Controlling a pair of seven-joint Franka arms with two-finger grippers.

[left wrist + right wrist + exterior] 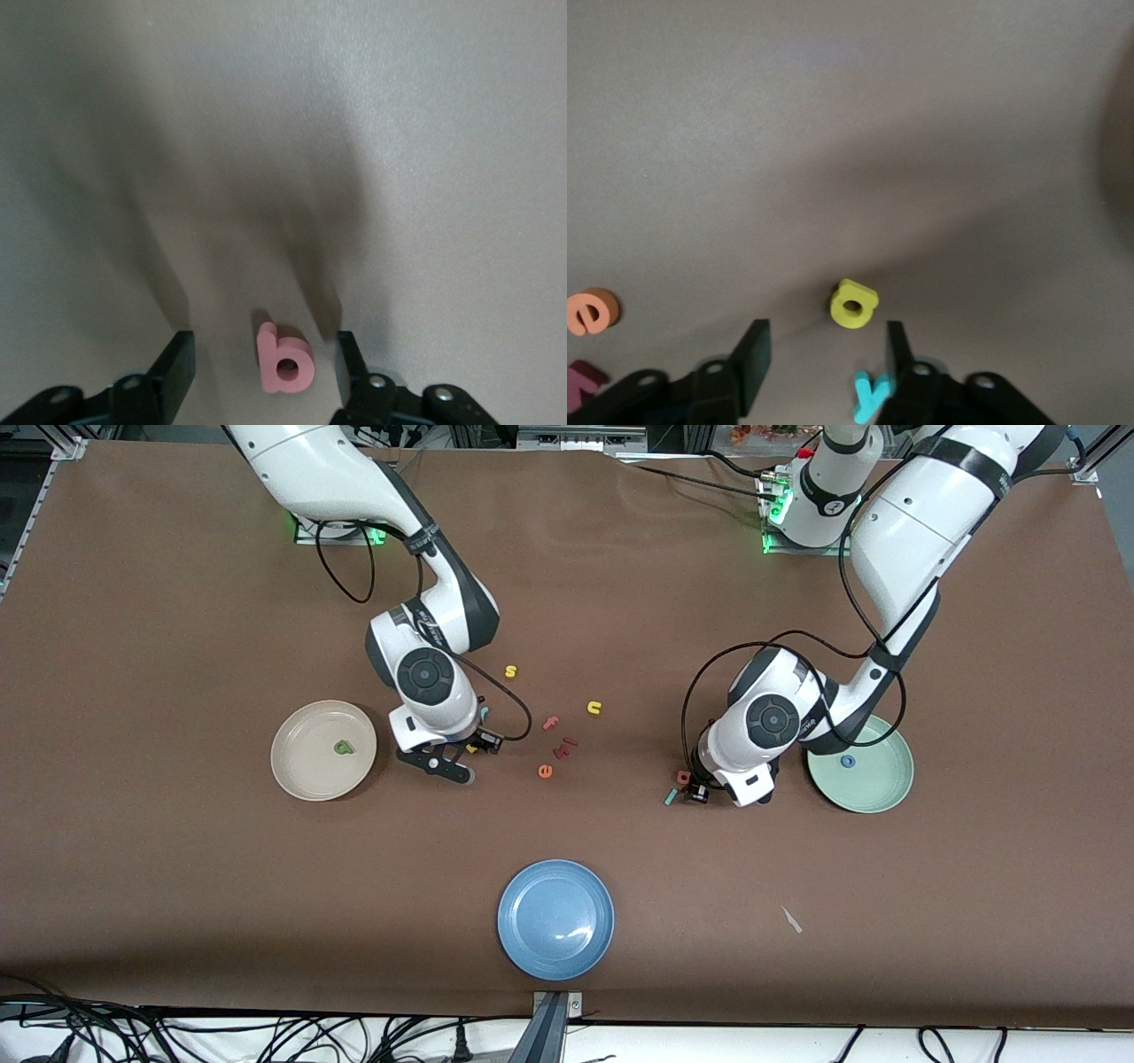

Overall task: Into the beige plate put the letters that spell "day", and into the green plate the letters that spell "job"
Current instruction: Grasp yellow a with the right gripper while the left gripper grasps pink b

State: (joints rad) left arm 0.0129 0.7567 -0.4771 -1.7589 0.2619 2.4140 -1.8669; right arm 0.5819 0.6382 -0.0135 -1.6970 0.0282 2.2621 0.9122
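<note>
The salmon "b" [285, 361] lies flat on the table between the fingers of my open left gripper [263, 367], with a gap on each side. From the front the "b" [683, 777] and the teal "j" [671, 798] lie at my left gripper [689, 786], beside the green plate [886, 793], which holds the blue "o" [848, 762]. My right gripper [825, 359] is open low over the table. The yellow letter [853, 304] lies just off its fingertips and the teal "y" [871, 395] against one finger. The beige plate [301, 766] holds the dark green letter [343, 747].
Loose letters lie mid-table between the arms: a yellow "s" [511, 671], a yellow "u" [594, 708], a salmon "f" [551, 723], a dark red piece [567, 746] and an orange "e" [546, 771]. A blue plate [555, 919] sits nearer the front camera.
</note>
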